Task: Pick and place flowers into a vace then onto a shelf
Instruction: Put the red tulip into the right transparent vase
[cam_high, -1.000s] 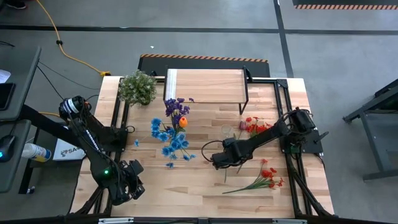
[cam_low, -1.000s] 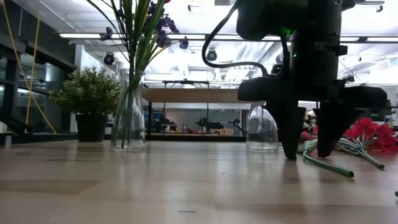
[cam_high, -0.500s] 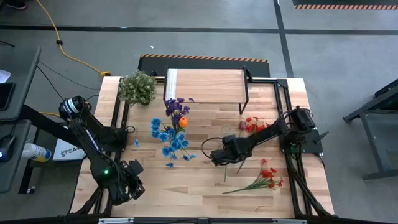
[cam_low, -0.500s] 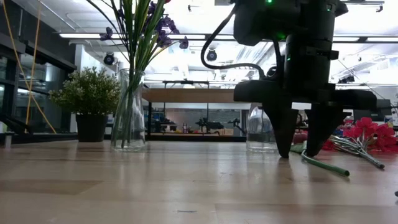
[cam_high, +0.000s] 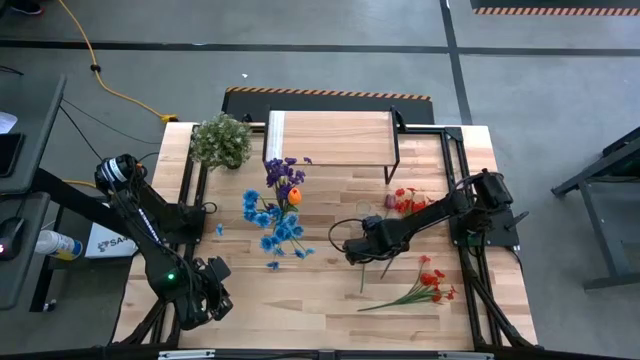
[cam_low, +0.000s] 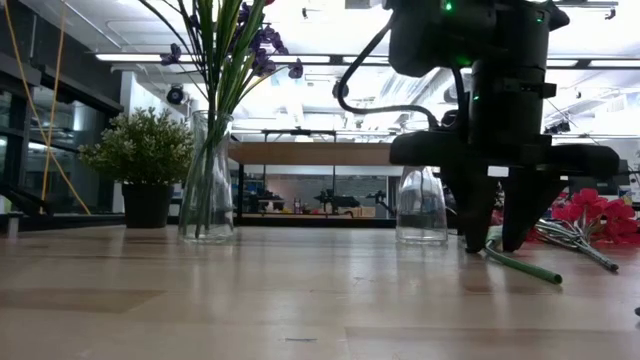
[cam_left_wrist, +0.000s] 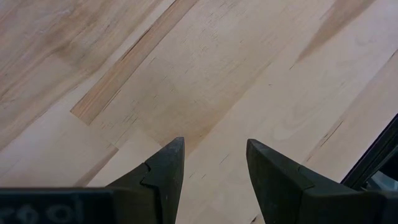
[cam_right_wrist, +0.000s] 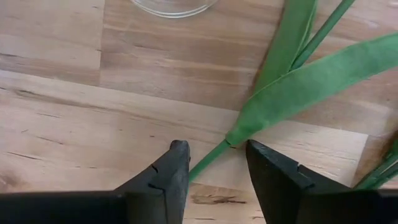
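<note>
High view: purple, blue and orange flowers (cam_high: 276, 205) crowded in a glass vase (cam_low: 207, 178) left of centre, small clear vase (cam_low: 421, 206) empty, red flowers (cam_high: 428, 282) flat at lower right, shelf (cam_high: 330, 138) bare at top centre. Open planks across the lower middle. Right gripper (cam_right_wrist: 215, 163) narrower than a second ago, fingers apart astride a green stem (cam_right_wrist: 211, 157); left gripper (cam_left_wrist: 210, 163) parted at lower left, holding nothing.

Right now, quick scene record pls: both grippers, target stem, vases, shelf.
right gripper: down at the table, fingers straddling a green stem, not closed on it
left gripper: open, over bare tabletop at the near left corner
filled vase: upright, holds purple and blue flowers
empty vase: upright, just beyond the right gripper
loose red flowers: lying on the table
shelf: nothing on top
</note>
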